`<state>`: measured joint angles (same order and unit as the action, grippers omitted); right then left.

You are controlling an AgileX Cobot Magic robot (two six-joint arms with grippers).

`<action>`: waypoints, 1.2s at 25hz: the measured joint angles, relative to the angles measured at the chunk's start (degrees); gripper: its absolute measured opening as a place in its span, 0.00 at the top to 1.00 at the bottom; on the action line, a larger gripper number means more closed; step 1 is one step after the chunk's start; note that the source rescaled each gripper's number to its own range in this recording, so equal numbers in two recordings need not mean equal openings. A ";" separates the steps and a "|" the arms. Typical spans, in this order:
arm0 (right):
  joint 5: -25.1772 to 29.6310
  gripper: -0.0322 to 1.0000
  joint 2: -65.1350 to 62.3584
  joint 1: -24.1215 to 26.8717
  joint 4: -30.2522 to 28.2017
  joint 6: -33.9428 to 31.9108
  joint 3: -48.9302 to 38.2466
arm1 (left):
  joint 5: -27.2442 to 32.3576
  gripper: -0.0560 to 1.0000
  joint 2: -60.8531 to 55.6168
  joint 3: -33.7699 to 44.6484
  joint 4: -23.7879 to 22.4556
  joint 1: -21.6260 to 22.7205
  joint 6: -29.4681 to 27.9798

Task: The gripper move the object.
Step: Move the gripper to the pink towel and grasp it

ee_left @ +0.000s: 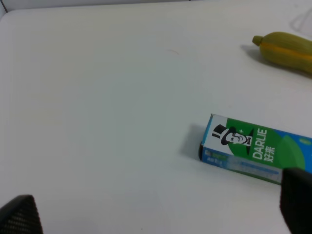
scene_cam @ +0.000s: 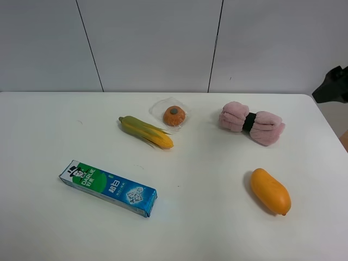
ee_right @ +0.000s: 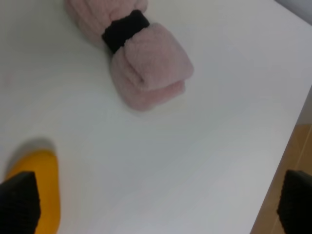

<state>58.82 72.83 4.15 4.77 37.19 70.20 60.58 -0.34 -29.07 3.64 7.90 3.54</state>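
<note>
On the desk (scene_cam: pixel 49 119), toward its far right, the pink towel (scene_cam: pixel 252 123) lies untouched, with the mango (scene_cam: pixel 270 191) nearer the front. The right claw (ee_right: pixel 158 204), open wide and empty, should come down astride the black band (ee_right: pixel 125 30), clear of the mango. Only the left wrist view shows the left claw (ee_left: pixel 158 209), also open, near the toothpaste box (ee_left: pixel 253 146).

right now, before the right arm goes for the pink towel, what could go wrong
The mango lies close to the pink towel; the open right end effector could bump it and set it rolling. The towel is fluffy, so a grip away from its black band may slip.
</note>
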 joint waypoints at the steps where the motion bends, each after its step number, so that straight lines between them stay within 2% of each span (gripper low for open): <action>1: -0.40 0.00 2.52 0.00 -0.05 0.33 2.05 | 0.00 0.00 0.00 0.00 0.00 0.00 0.00; 5: -0.61 0.00 8.85 0.00 -0.66 -3.71 6.02 | 0.00 0.00 0.00 0.00 0.00 0.00 0.00; 7: -1.17 0.00 12.22 0.00 -0.71 -3.26 7.28 | 0.00 0.00 0.00 0.00 0.00 0.00 0.00; 13: -2.21 0.00 22.51 0.00 -0.76 1.18 9.99 | 0.00 0.00 0.00 0.00 0.00 0.00 0.00; 17: -4.46 0.00 27.67 -0.18 -1.06 7.37 10.31 | 0.00 0.00 0.00 0.00 0.00 0.00 0.00; 21: -8.10 0.00 32.77 -2.83 -2.46 12.66 10.31 | 0.00 0.00 0.00 0.00 0.00 0.00 0.00; 27: -13.91 0.00 37.85 -8.36 -7.65 13.26 10.31 | 0.00 0.00 0.00 0.00 0.00 0.00 0.00; 30: -16.65 0.00 40.28 -9.34 -9.92 12.99 10.31 | 0.00 0.00 0.00 0.00 0.00 0.00 0.00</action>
<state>42.17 113.11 -5.19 -5.14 50.18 80.51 60.58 -0.34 -29.07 3.64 7.90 3.54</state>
